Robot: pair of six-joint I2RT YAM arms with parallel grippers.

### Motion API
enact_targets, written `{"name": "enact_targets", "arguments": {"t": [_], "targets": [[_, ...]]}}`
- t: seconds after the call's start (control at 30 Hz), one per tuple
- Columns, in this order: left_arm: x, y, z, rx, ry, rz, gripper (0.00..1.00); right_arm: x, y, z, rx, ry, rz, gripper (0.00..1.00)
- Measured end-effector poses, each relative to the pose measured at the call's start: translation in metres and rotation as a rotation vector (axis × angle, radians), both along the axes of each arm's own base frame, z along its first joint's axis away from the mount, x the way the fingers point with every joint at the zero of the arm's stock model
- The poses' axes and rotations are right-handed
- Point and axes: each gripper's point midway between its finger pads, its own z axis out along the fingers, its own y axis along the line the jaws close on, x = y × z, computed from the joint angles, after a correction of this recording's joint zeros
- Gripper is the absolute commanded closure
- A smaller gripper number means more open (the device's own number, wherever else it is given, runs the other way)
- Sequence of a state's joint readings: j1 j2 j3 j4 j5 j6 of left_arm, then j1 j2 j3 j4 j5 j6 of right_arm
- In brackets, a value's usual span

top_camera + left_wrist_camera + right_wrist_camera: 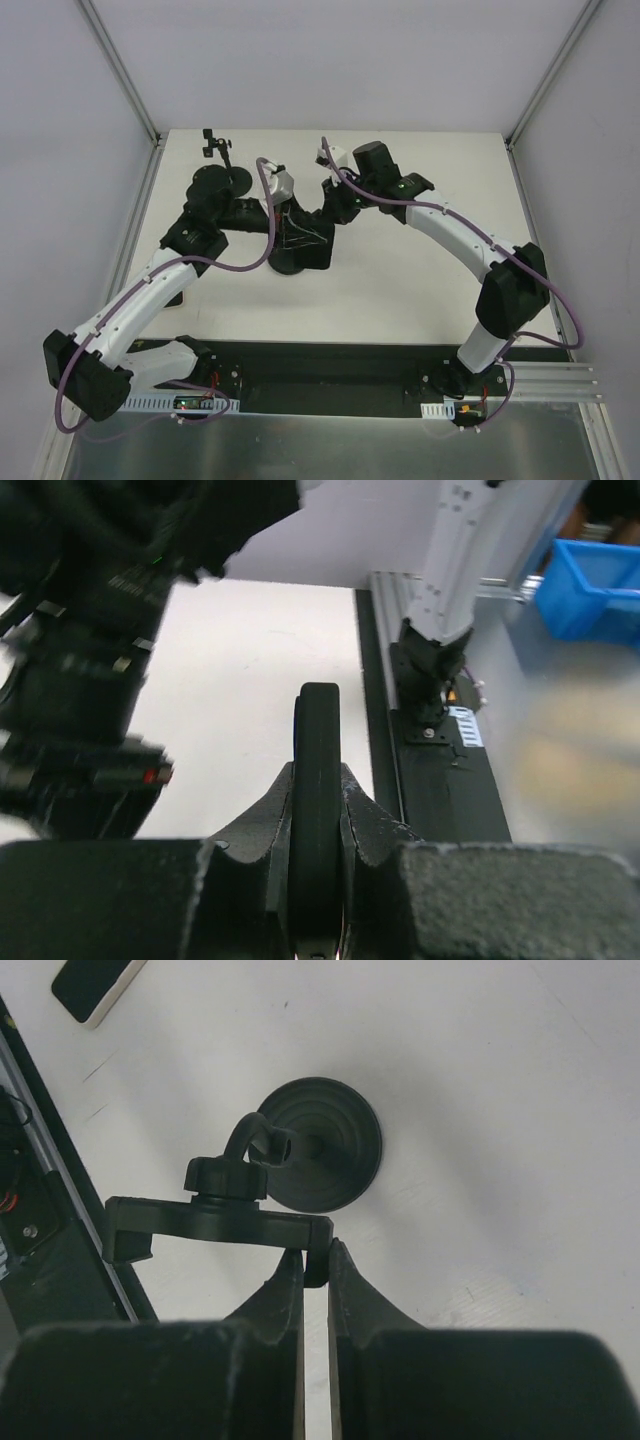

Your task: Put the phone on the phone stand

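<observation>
The black phone stand (292, 262) stands mid-table; in the right wrist view I see its round base (325, 1145), bent neck and cradle bar (215, 1222). My right gripper (332, 212) is shut on the cradle's right end clamp (316, 1255). My left gripper (281, 220) is shut on the phone, a thin black slab seen edge-on (318, 780). Another phone-like thing, dark with a pale rim, lies flat on the table near the front left, partly hidden under the left arm in the top view (177, 297).
A second small black mount with a round base (228, 176) stands at the back left. The black rail (330, 375) runs along the near edge. A blue bin (590, 585) sits off the table beyond the right arm's base.
</observation>
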State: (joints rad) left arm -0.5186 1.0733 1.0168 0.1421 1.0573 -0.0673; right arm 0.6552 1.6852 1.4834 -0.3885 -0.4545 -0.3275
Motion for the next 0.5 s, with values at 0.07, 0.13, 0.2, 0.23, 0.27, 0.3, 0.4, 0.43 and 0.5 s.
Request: {"name": "enact_targets", "arguments": {"t": [0.07,0.13,0.2,0.23,0.27,0.3,0.4,0.43,0.5], "targets": [[-0.006,-0.009,0.002,-0.006,-0.029,-0.088,1.0,-0.004,0.0,0.0,0.009,0.009,0.027,0.99],[-0.009,-0.02,0.003,-0.005,-0.033,-0.165,1.0,-0.007,0.001,0.0,0.014,0.014,0.049,1.0],[-0.004,-0.03,-0.001,0.002,-0.023,-0.219,1.0,-0.01,0.002,0.0,0.018,0.017,0.064,1.0],[0.0,-0.033,-0.004,0.007,-0.015,-0.233,1.0,-0.011,0.002,0.0,0.019,0.017,0.069,0.99],[0.005,-0.037,-0.008,0.012,-0.008,-0.244,1.0,-0.011,0.002,0.0,0.022,0.02,0.073,1.0],[0.008,-0.039,-0.011,0.016,0.0,-0.254,1.0,-0.012,0.002,0.0,0.024,0.023,0.076,1.0],[0.016,-0.046,-0.024,0.032,0.028,-0.292,1.0,-0.013,0.001,0.0,0.028,0.034,0.081,1.0],[0.018,-0.048,-0.026,0.035,0.037,-0.302,1.0,-0.013,0.0,0.0,0.03,0.036,0.082,1.0],[0.023,-0.053,-0.027,0.037,0.053,-0.33,1.0,-0.013,0.0,0.0,0.032,0.039,0.083,1.0]]}}
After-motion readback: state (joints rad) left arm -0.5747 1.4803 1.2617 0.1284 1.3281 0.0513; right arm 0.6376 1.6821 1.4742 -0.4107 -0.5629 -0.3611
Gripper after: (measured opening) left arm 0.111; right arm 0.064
